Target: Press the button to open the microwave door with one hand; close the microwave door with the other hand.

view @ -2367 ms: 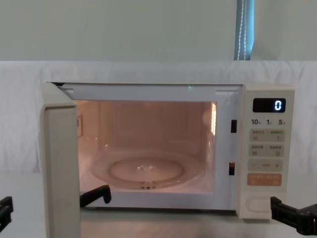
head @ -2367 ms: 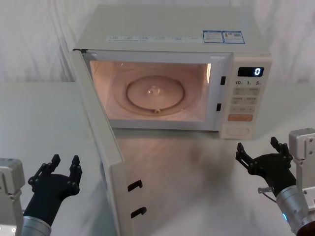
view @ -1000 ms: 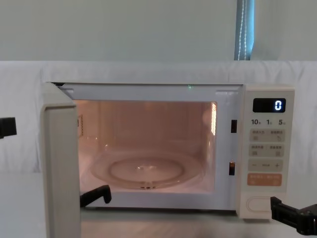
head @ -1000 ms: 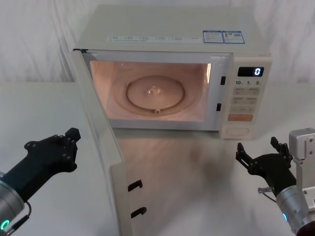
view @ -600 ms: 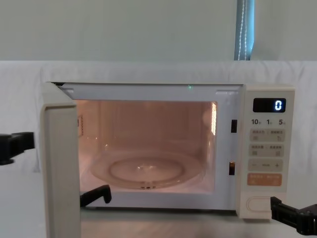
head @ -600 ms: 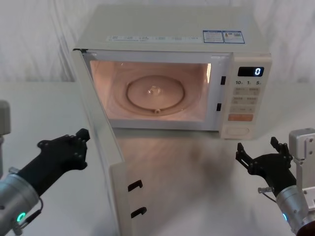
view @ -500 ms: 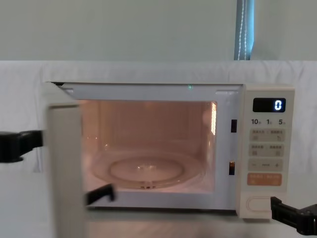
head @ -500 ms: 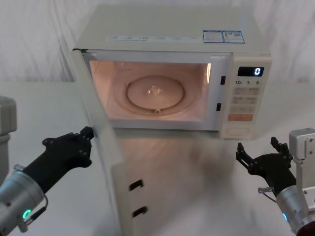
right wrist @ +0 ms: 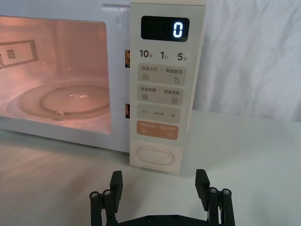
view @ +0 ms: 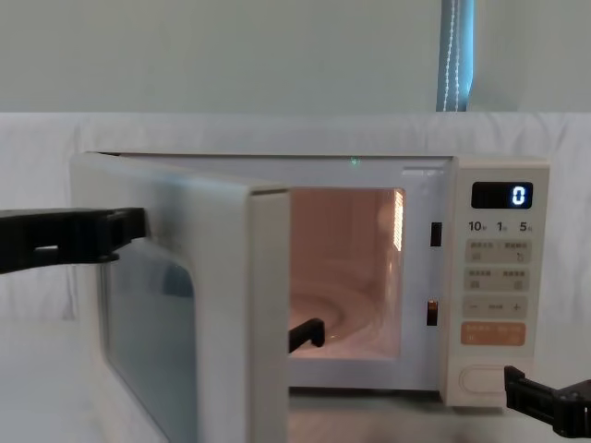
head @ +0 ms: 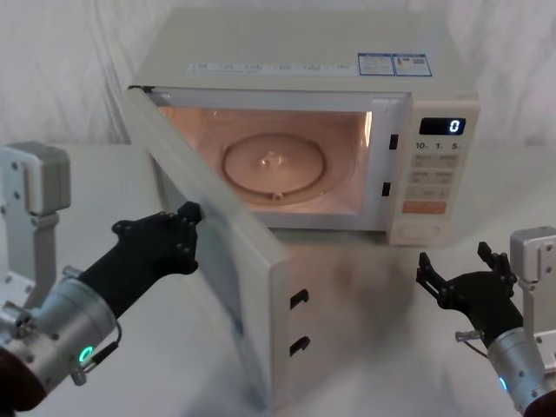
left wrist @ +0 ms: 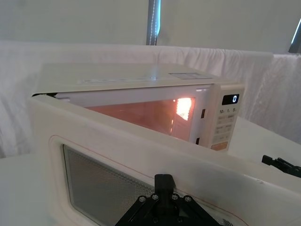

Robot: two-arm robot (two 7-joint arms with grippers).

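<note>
left gripper (head: 185,228) – clenched, touching half-shut microwave door (head: 233,269) | right gripper (head: 458,271) – fingers spread, near button (head: 420,233)

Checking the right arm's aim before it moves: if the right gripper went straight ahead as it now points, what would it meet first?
Probably the button: the open right gripper faces the microwave's control panel across bare table. Depth is hard to judge.

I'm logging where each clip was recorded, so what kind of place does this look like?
Probably a robot test setup rather than a home kitchen: white cloth is draped behind a bare white table, which carries a single microwave, with a plain wall behind.
</note>
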